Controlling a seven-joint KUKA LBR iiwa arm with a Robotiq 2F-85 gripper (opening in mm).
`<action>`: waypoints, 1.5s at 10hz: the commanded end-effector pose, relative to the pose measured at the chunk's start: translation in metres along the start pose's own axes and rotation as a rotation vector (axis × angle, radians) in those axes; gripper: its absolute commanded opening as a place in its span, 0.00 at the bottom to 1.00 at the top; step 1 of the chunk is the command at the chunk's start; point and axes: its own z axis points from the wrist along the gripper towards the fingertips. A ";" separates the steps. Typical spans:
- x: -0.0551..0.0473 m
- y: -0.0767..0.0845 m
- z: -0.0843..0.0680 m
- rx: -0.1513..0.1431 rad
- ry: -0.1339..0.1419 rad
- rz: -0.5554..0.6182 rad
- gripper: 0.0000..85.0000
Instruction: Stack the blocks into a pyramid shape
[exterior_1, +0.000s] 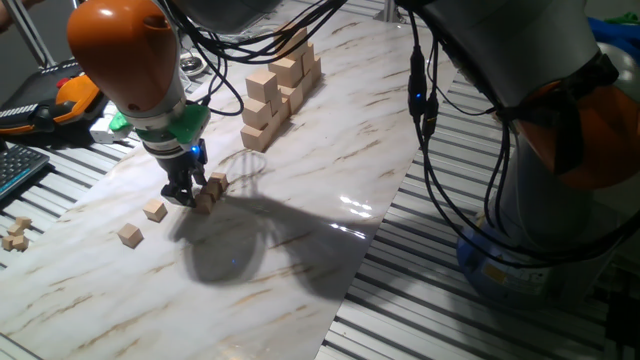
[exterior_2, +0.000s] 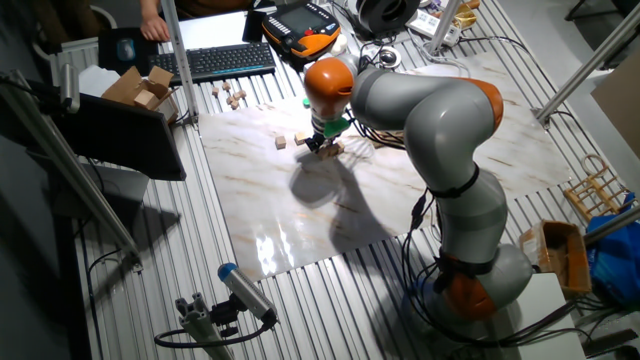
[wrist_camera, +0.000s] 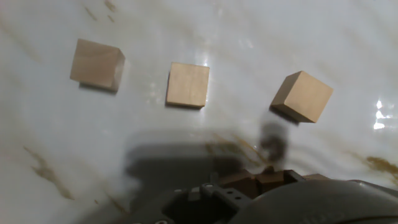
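Marble-patterned sheeting covers the table (exterior_1: 300, 200), and in one fixed view the arm's black fingers (exterior_1: 185, 192) reach down to its surface. Just beside them, on the side toward the tall stack of larger cubes (exterior_1: 280, 90), sit two or three small blocks (exterior_1: 211, 192) bunched together, touching or nearly touching the fingers. Two more small blocks, one (exterior_1: 154, 210) near the fingers and another (exterior_1: 130, 235) farther out, lie loose on the opposite side. Whether the fingers are clamped on a block or merely alongside one I cannot tell from here.

From the other fixed view the fingers (exterior_2: 322, 143) are low over the same cluster (exterior_2: 333, 150), with a loose block (exterior_2: 282, 142) apart from them; the detail is too small to judge the opening.

Looking along the hand, three blocks lie ahead of the fingers in a loose row, left (wrist_camera: 97, 64), middle (wrist_camera: 188, 84) and right (wrist_camera: 302, 95); the right one is turned askew. Brown wood shows close in at the fingertips, partly hidden by the hand's housing.

No pyramid exists yet. The base row looks to be the step in hand: blocks should be set flush, faces square, so upper rows sit flat.
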 end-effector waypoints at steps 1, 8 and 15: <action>0.000 0.000 0.000 -0.002 0.002 -0.001 0.60; -0.002 0.008 0.002 0.011 0.009 0.009 0.60; -0.002 0.003 0.004 0.014 0.001 0.001 0.60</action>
